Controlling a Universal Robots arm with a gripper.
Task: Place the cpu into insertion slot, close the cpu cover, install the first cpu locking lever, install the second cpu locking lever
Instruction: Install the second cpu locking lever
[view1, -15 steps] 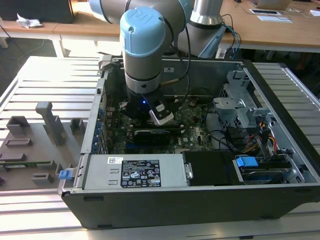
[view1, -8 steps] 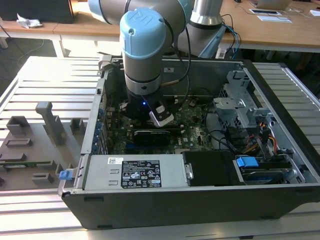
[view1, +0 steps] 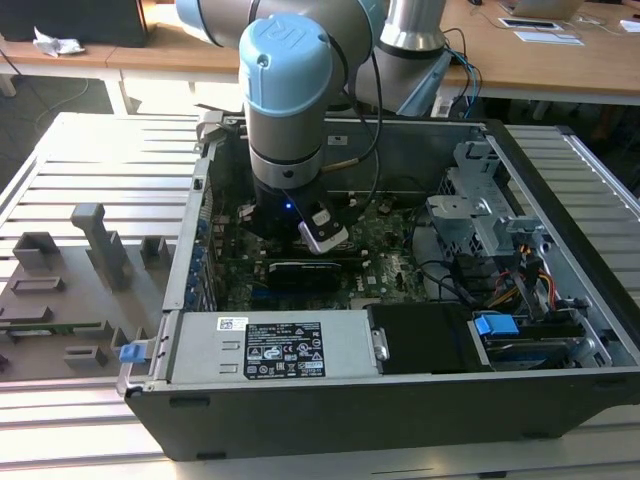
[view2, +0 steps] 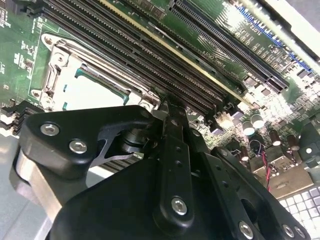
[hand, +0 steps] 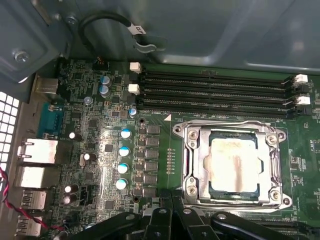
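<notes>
The cpu (hand: 234, 163) sits in the insertion slot (hand: 186, 175), with the cpu cover (hand: 272, 167) closed over it. The gripper (hand: 171, 196) hovers beside the slot, jaws together, empty; the locking levers appear to be the step in hand.

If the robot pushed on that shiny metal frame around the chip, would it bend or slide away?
Probably neither. The cpu cover is thin metal but lies flat over the cpu, so it looks backed from below. Screws at its corners suggest that it wouldn't slide. The gripper sits just beside it.
</notes>
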